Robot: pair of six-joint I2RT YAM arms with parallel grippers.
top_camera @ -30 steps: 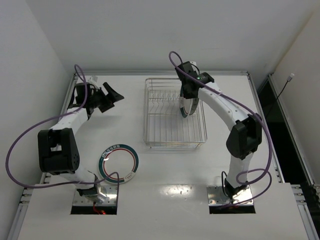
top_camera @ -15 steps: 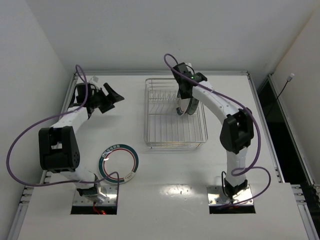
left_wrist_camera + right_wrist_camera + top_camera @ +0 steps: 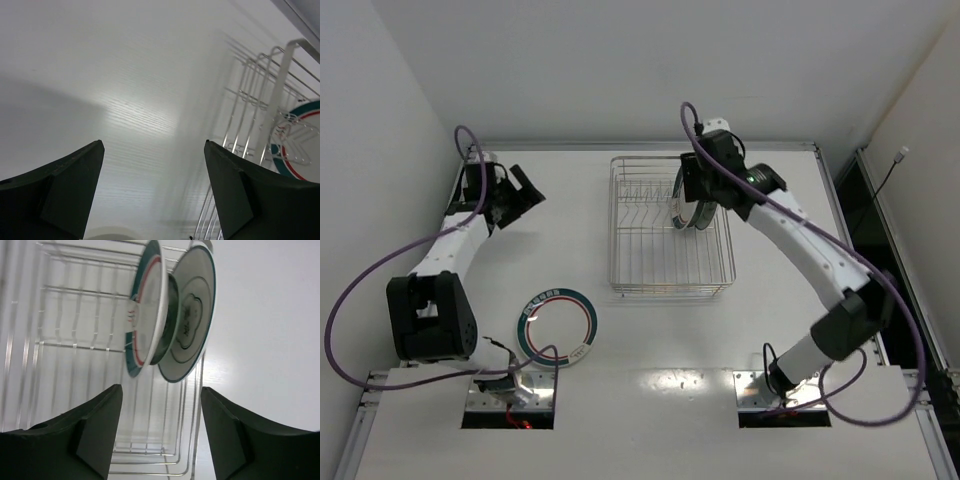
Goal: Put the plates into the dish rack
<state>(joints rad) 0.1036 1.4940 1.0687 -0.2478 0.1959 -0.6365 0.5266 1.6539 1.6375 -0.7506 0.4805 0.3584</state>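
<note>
Three plates stand on edge at the right side of the dish rack (image 3: 668, 292). In the right wrist view they are a white plate with a teal-and-red rim (image 3: 147, 310), a dark green one (image 3: 171, 310) behind it, and a white plate with a thin dark rim (image 3: 192, 315). My right gripper (image 3: 161, 390) is open and empty just short of them, hovering above the standing plates (image 3: 690, 217) in the top view. Another teal-ringed plate (image 3: 557, 325) lies flat on the table near the left arm's base. My left gripper (image 3: 532, 188) is open and empty at the far left.
The left wrist view shows the rack's wire corner (image 3: 260, 100) with a teal-and-red plate (image 3: 300, 145) behind it, to the right of the open left gripper (image 3: 153, 145). Rows of upright tines (image 3: 85, 290) fill the rack's left side. Walls close the table's back and left.
My right gripper has opened and let go of the teal-and-red plate, which now stands in the rack; that arm has drawn back and swung its elbow right. The left arm shifted slightly left.
</note>
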